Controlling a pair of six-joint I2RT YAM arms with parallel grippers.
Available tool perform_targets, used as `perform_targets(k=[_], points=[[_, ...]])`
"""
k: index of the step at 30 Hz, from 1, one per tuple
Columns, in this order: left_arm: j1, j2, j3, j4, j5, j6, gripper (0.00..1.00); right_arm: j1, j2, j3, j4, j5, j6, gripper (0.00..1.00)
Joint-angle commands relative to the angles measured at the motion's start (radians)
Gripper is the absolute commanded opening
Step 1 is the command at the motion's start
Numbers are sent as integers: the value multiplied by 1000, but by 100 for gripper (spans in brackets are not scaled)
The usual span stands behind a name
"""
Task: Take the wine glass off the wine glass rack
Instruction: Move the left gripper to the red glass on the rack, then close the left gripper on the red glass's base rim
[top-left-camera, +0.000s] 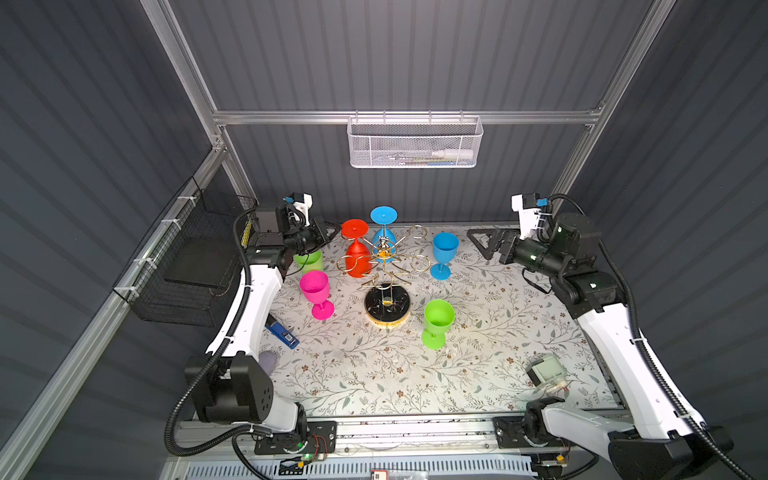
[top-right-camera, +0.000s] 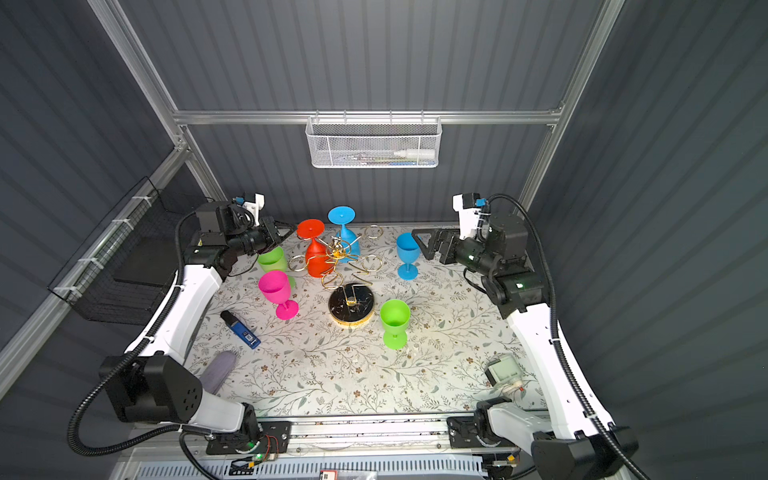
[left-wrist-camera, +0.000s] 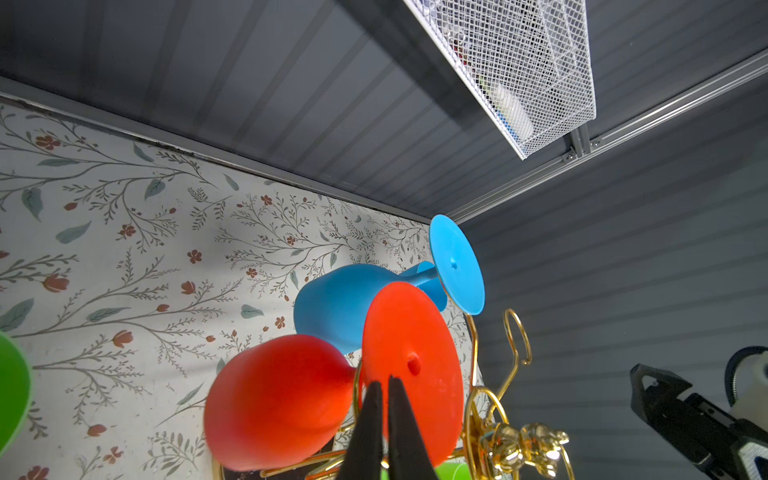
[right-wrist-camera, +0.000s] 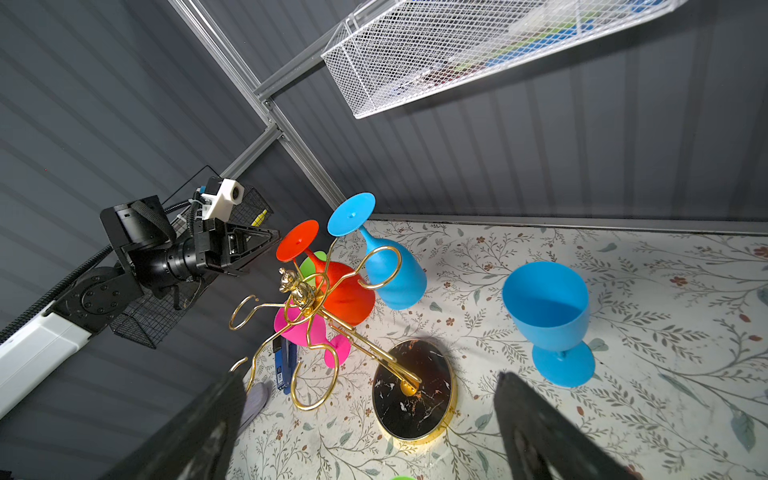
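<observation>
In both top views, found the rack (top-left-camera: 397, 309) (top-right-camera: 361, 309) standing on the flowered table (top-left-camera: 374, 374) (top-right-camera: 332, 374), in the middle toward the far side. Saw a red glass (top-left-camera: 357, 253) (top-right-camera: 316, 259) and a hanging blue glass (top-left-camera: 383, 216) (top-right-camera: 341, 216) upside down on its far arms, red to the left of blue. Noted the left gripper (top-left-camera: 336, 232) (top-right-camera: 291, 229) raised just left of the red foot, and the right gripper (top-left-camera: 478, 243) (top-right-camera: 420, 244) off to the right, near a standing blue glass (top-left-camera: 445, 247) (top-right-camera: 407, 247).

From the left wrist, caught the left gripper (left-wrist-camera: 385, 384) drawn narrow, its two sides nearly together, tips right at the foot of the red glass (left-wrist-camera: 282, 399). Could not tell whether pinching the rim.

From the right wrist, saw the right gripper (right-wrist-camera: 371, 376) spread wide, gripping nothing, facing the rack (right-wrist-camera: 411, 386).
</observation>
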Motion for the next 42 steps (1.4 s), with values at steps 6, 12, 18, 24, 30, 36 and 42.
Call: perform_targets(k=[6, 12, 18, 24, 30, 36, 42], points=[[11, 8, -2, -43, -12, 34, 50, -6, -10, -12, 22, -23, 10, 95], [11, 36, -10, 0, 28, 20, 59, -6, -11, -11, 22, -24, 11, 95], [11, 54, -36, 52, 58, -7, 54, -7, -11, -10, 19, -22, 12, 96], [11, 49, -72, 91, 70, -27, 36, -7, -5, -8, 24, -24, 16, 95], [11, 35, -66, 86, 65, -28, 15, -7, -1, -6, 29, -28, 18, 95], [11, 13, -52, 62, 43, -24, 7, -8, 4, -5, 33, -32, 21, 95], [13, -4, -48, 59, 35, -31, 4, -9, 5, -5, 34, -34, 22, 95]])
